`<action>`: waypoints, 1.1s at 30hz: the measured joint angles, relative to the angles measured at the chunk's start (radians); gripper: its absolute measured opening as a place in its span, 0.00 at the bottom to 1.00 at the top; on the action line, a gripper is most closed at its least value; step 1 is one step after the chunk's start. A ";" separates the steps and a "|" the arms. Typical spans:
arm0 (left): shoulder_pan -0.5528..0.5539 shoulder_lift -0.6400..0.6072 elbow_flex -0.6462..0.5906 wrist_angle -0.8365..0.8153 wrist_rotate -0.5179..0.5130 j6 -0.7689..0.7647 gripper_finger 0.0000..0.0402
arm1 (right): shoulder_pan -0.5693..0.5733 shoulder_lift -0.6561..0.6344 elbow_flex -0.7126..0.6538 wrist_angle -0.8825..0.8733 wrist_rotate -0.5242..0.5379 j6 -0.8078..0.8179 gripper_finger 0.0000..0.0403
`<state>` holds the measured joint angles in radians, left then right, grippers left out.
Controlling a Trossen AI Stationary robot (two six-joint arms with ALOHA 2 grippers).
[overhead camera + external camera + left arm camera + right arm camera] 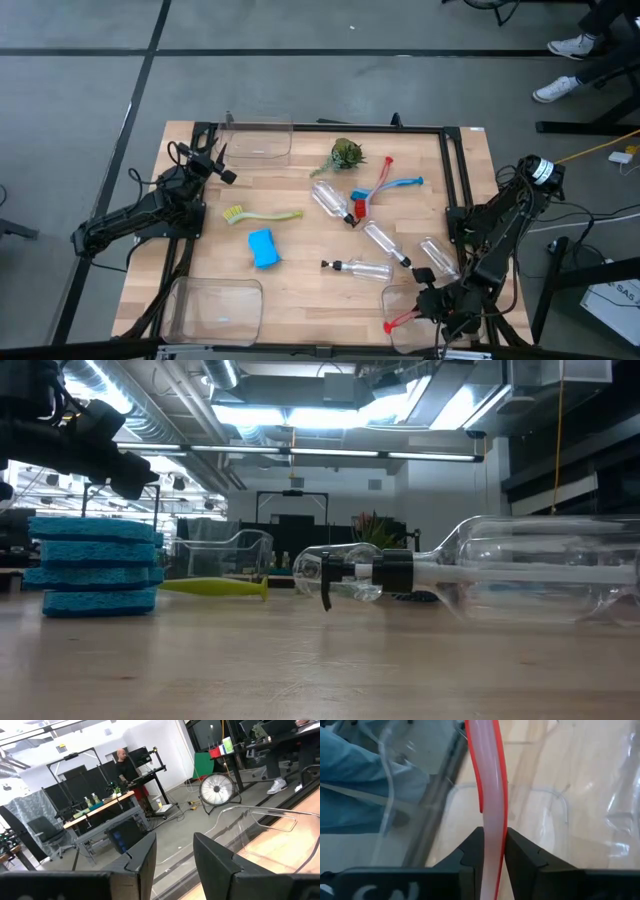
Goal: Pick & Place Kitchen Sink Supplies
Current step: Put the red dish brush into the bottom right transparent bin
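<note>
The right gripper (493,851) is clamped on the handle of a red brush (490,775), both fingers pressed against the pale, red-edged stem. In the high view this gripper (432,308) sits at the near right corner of the table, over a clear bin (400,300), with the red brush (400,321) pointing left from it; whether the brush head touches the bin floor is hard to tell.

The left gripper (175,855) has its fingers slightly apart with nothing between them, waiting at the far left of the table (300,240) near another clear bin (258,140).

The other supplies lie on the wood. A yellow-green brush (262,214) lies left of centre, and a stack of blue sponges (263,248) sits just nearer than it. A second red brush (368,190) and a blue brush (395,186) cross each other right of centre, beside a small green plant (346,154). Four clear pump bottles lie on their sides: one (332,201) near the middle, one (384,243) to its right, one (358,267) nearer, and one (438,257) close to the right arm. A third clear bin (212,308) stands at the near left.
</note>
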<state>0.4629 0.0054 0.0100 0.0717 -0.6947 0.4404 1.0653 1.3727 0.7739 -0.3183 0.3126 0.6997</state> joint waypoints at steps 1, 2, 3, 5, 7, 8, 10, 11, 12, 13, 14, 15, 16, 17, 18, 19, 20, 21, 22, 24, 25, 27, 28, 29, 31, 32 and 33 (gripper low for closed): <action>0.000 0.000 0.000 0.000 0.000 0.000 0.31 | 0.000 0.000 0.006 -0.004 0.000 -0.001 0.19; 0.000 0.000 0.000 0.000 0.000 0.000 0.31 | -0.001 0.000 0.011 -0.012 0.000 -0.001 0.21; 0.000 0.000 0.000 0.000 0.000 0.000 0.31 | -0.003 0.000 0.015 -0.020 0.000 0.000 0.22; 0.000 0.000 0.000 0.000 0.000 0.000 0.31 | -0.003 0.000 0.018 -0.024 0.001 0.003 0.26; 0.000 0.000 0.000 0.000 0.000 0.000 0.31 | -0.003 0.000 0.019 -0.024 0.001 0.005 0.31; 0.000 0.000 0.000 0.000 0.000 0.000 0.31 | -0.003 0.000 0.019 -0.024 0.001 0.006 0.34; 0.000 0.000 0.000 0.000 0.000 0.000 0.31 | -0.003 0.000 0.019 -0.024 -0.005 0.007 0.40; 0.000 0.000 0.000 0.000 0.000 0.000 0.31 | -0.004 -0.003 0.019 -0.025 -0.018 0.006 0.43; 0.000 0.000 0.000 0.000 0.000 0.000 0.31 | -0.008 -0.007 0.019 -0.025 -0.037 0.003 0.45; 0.000 0.000 0.000 0.000 0.000 0.000 0.31 | -0.014 -0.014 0.019 -0.026 -0.058 0.003 0.47; 0.000 0.000 0.000 0.000 0.000 0.000 0.31 | -0.021 -0.023 0.019 -0.026 -0.078 0.005 0.49; 0.000 0.000 0.000 0.000 0.000 0.000 0.31 | -0.031 -0.036 0.019 -0.030 -0.092 0.014 0.50; 0.000 0.000 0.000 0.000 0.000 0.000 0.31 | -0.042 -0.051 0.019 -0.039 -0.100 0.024 0.51; 0.000 0.000 0.000 0.000 0.000 0.000 0.31 | -0.052 -0.069 0.019 -0.051 -0.105 0.029 0.52; 0.000 0.000 0.000 0.000 0.000 0.000 0.31 | -0.062 -0.089 0.019 -0.061 -0.105 0.031 0.52; 0.000 0.000 0.000 0.000 0.000 0.000 0.31 | -0.071 -0.111 0.019 -0.068 -0.104 0.032 0.52; 0.000 0.000 0.000 0.000 0.000 0.000 0.31 | -0.079 -0.135 0.019 -0.074 -0.104 0.030 0.52; 0.000 0.000 0.000 0.000 0.000 0.000 0.31 | -0.088 -0.160 0.019 -0.076 -0.104 0.029 0.52; 0.000 0.000 0.000 0.000 0.000 0.000 0.31 | -0.098 -0.186 0.019 -0.075 -0.104 0.028 0.52; 0.000 0.000 0.000 0.000 0.000 0.000 0.31 | -0.117 -0.233 0.019 -0.076 -0.090 0.026 0.52; 0.000 0.000 0.000 0.000 0.000 0.000 0.31 | -0.126 -0.256 0.019 -0.075 -0.071 0.026 0.52; 0.000 0.000 0.000 0.000 0.000 0.000 0.31 | -0.145 -0.296 0.019 -0.075 -0.027 0.018 0.52; 0.000 0.000 0.000 0.000 0.000 0.000 0.31 | -0.156 -0.314 0.019 -0.075 -0.005 0.009 0.52; 0.000 0.000 0.000 0.000 0.000 0.000 0.31 | -0.165 -0.329 0.019 -0.072 0.016 -0.003 0.52; 0.000 0.000 0.000 0.000 0.000 0.000 0.31 | -0.188 -0.350 0.019 -0.060 0.054 -0.037 0.52; 0.000 0.000 0.000 0.000 0.000 0.000 0.31 | -0.200 -0.357 0.019 -0.050 0.068 -0.061 0.52; 0.000 0.000 0.000 0.000 0.000 0.000 0.31 | -0.213 -0.361 0.019 -0.036 0.078 -0.096 0.52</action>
<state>0.4629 0.0051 0.0101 0.0715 -0.6945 0.4408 0.8521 1.0118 0.7929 -0.3545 0.3903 0.6040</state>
